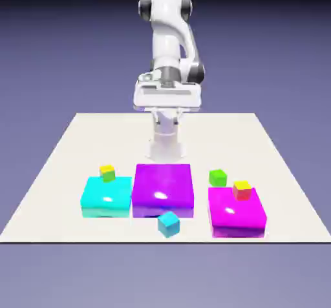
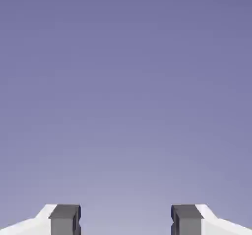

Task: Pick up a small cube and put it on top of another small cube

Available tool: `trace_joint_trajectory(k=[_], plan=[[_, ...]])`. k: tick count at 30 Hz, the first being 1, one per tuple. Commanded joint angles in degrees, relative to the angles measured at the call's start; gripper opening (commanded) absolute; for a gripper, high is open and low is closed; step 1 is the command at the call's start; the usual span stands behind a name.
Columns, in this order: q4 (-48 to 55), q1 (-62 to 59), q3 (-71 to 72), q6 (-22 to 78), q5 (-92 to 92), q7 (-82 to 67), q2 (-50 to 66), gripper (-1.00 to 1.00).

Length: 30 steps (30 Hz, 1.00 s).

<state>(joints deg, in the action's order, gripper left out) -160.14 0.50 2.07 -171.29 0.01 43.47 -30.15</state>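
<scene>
In the exterior view, we see the pincer (image 1: 167,118) raised above the tabletop (image 1: 64,152), holding nothing, presumably so we can choose a cube before descending. Forward of it lie glossy, round-edged slabs: cyan (image 1: 106,194), purple (image 1: 163,187) and magenta (image 1: 236,208). Farther out than the purple slab sits a smooth blue cube (image 1: 169,225); toward the exterior view's right of the pincer are a green cube (image 1: 218,177) and a red-and-yellow cube (image 1: 242,190), the latter raised on magenta. A yellow-topped cube (image 1: 107,173) meets cyan's rear edge. We cannot tell which pair is meant.

In the hand view, the pincer's grey, blocky fingertips stand apart against plain backdrop.
</scene>
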Motion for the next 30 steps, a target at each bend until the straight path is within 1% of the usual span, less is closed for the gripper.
trace_joint_trajectory(k=[1,22,23,27,28,29,30], plan=[[0.71,-0.16,1.72,2.26,0.01,0.84,2.08,0.00],[15.44,-3.46,37.16,48.84,0.28,18.14,45.00,0.00],[15.44,-3.46,37.16,48.84,0.28,18.14,45.00,0.00],[12.43,0.27,32.39,38.89,-5.08,21.79,52.91,0.00],[12.10,0.68,31.86,37.78,-5.68,22.20,53.79,0.00],[12.10,0.69,31.86,37.78,-5.68,22.20,53.79,-1.00],[12.10,0.69,31.86,37.78,-5.68,22.20,53.79,-1.00]])
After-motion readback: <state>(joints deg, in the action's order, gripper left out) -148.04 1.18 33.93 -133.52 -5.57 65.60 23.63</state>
